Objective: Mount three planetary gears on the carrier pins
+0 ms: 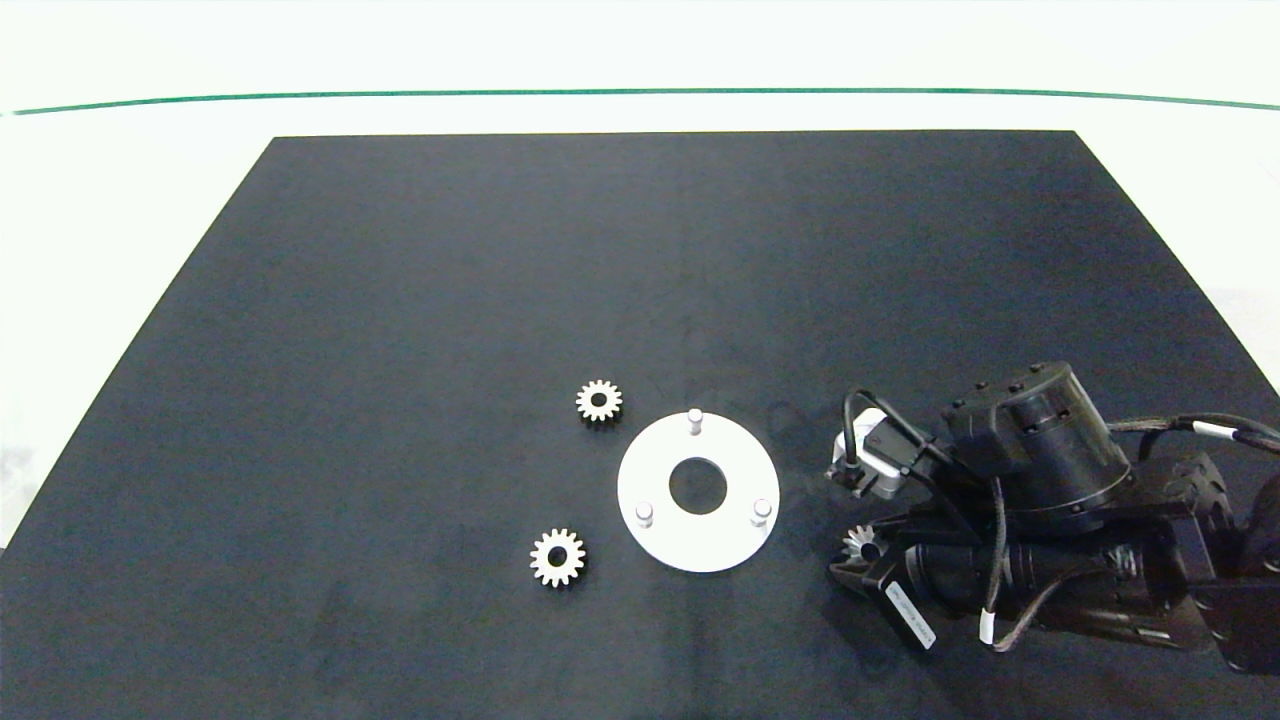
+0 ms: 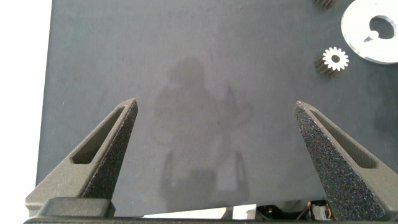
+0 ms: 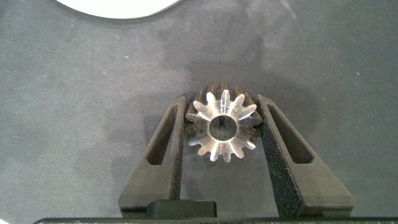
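The white disc lies flat on the black mat with its three carrier pins standing bare. Two planetary gears lie loose on the mat: one just behind the disc's left side, one in front of it to the left. A third gear sits between the fingers of my right gripper, which is shut on it low over the mat, right of the disc. My left gripper hangs open over bare mat, far from the disc and a gear; the head view does not show it.
The black mat covers most of the table, with white tabletop around it. The right arm reaches in from the right edge and covers the mat's front right corner.
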Controlling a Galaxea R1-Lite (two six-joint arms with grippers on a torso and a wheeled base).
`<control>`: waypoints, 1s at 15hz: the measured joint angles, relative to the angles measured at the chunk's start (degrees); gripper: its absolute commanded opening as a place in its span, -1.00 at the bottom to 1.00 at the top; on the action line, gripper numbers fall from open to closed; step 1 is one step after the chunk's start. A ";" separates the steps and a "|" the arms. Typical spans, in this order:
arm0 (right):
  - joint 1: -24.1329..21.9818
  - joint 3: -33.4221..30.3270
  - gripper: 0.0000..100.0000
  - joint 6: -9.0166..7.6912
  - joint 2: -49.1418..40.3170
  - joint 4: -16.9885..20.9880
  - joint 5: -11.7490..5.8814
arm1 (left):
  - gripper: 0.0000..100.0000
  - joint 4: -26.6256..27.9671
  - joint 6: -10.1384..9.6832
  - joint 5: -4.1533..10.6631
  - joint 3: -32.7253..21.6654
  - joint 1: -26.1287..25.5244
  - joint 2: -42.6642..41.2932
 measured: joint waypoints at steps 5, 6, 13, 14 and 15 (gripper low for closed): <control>0.22 -1.35 -0.62 -0.69 -1.79 0.48 -1.60 | 1.00 0.00 0.00 0.00 0.09 0.00 0.04; 0.33 -1.88 -0.62 -0.76 -2.36 0.65 -1.60 | 1.00 0.00 0.02 0.02 0.09 0.00 0.04; 5.40 -10.25 -0.62 -0.95 -5.14 6.86 -2.78 | 1.00 -0.07 0.07 0.00 0.00 0.09 0.15; 6.42 -11.80 -0.62 -0.89 -4.79 7.69 -2.90 | 1.00 -0.11 0.05 0.00 -0.11 0.09 0.15; 7.08 -12.90 -0.62 -0.84 -4.24 7.80 -3.00 | 1.00 -0.10 0.05 0.02 -0.16 0.09 0.15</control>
